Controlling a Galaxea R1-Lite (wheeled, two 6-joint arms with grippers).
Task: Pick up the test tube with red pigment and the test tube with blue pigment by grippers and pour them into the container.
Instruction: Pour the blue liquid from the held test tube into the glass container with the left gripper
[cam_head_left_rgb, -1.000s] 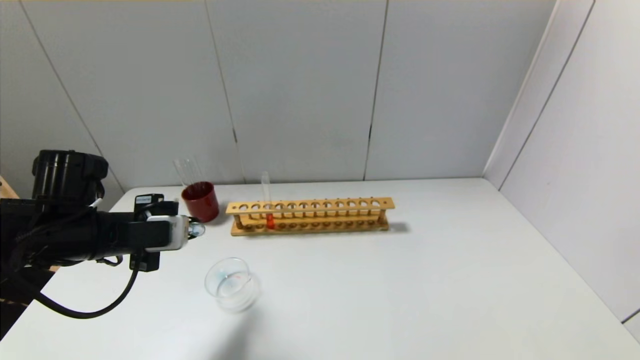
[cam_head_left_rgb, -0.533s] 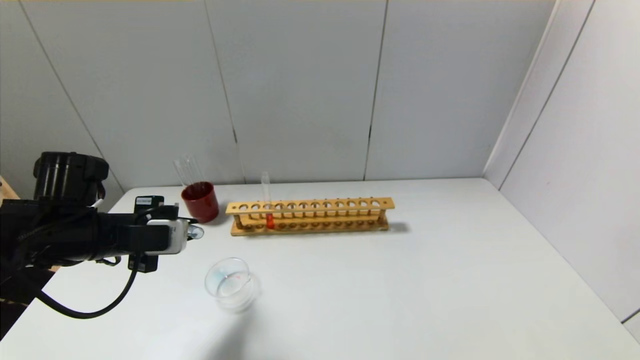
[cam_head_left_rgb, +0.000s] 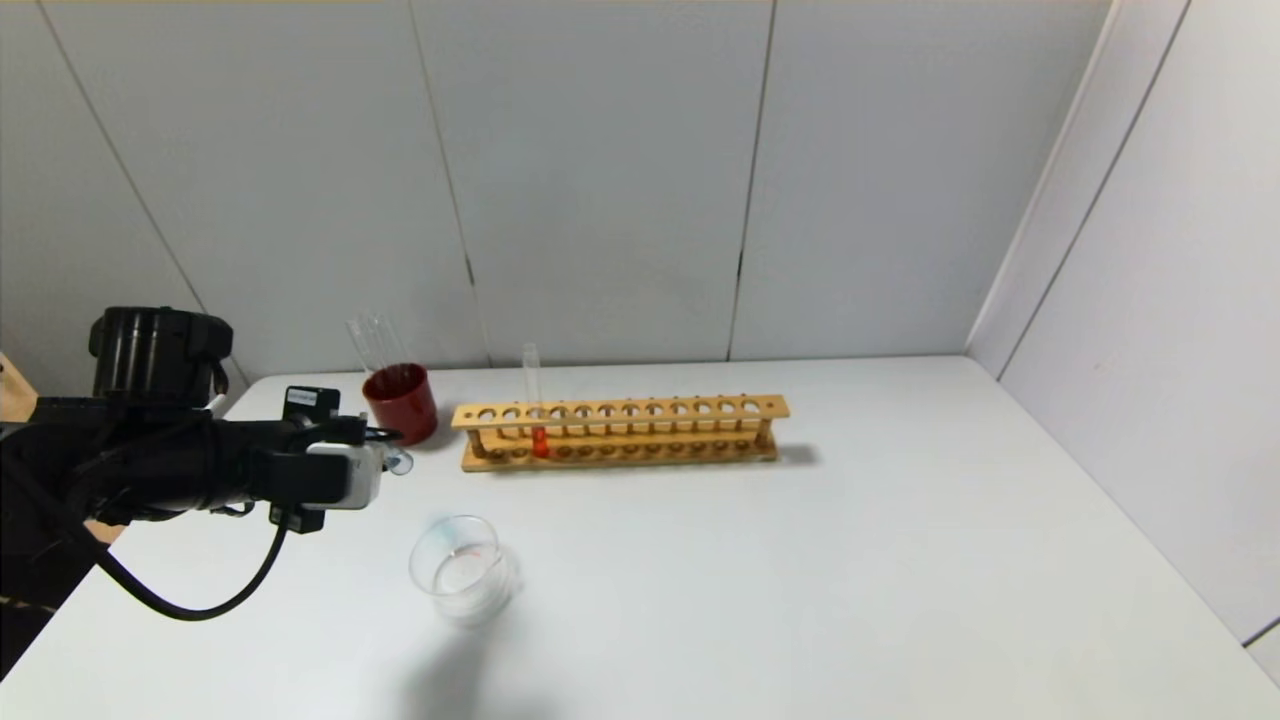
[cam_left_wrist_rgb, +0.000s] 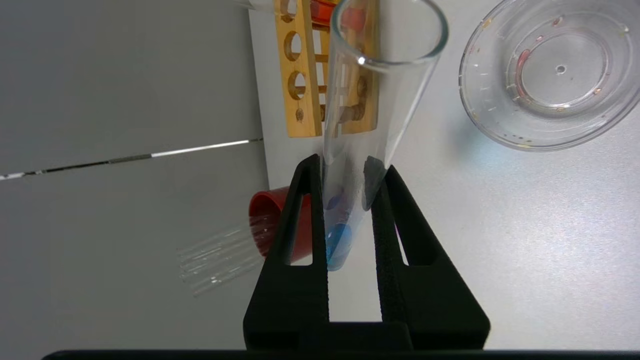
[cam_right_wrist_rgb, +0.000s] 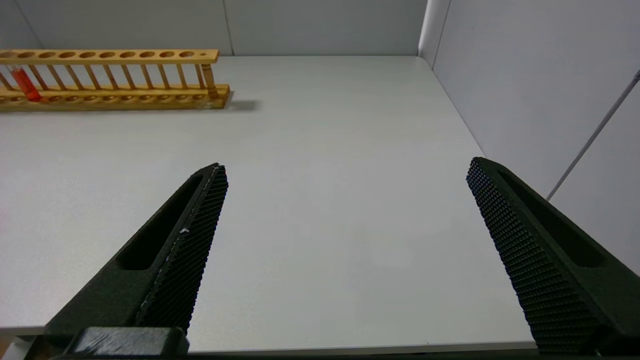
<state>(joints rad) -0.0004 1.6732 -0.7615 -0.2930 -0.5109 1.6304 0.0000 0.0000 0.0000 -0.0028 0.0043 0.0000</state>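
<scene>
My left gripper (cam_left_wrist_rgb: 345, 167) is matt black plastic, its pads finely grained; the right gripper's (cam_right_wrist_rgb: 347, 172) fingers (cam_right_wrist_rgb: 192, 235) carry a knurled dot texture. The blue tube (cam_left_wrist_rgb: 372, 115) and beaker (cam_left_wrist_rgb: 547, 75) are clear, glossy glass. The rack (cam_head_left_rgb: 620, 432) is smooth pale wood. The cup (cam_head_left_rgb: 401, 402) looks glossy red plastic. The table (cam_head_left_rgb: 800, 580) is matt white.

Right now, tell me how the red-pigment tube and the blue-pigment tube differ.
The test tube with red pigment stands upright in the wooden rack; the test tube with blue pigment lies tilted, clamped in the left claw. Red holds orange-red liquid, blue only a little blue. Both are slim clear glass.
</scene>
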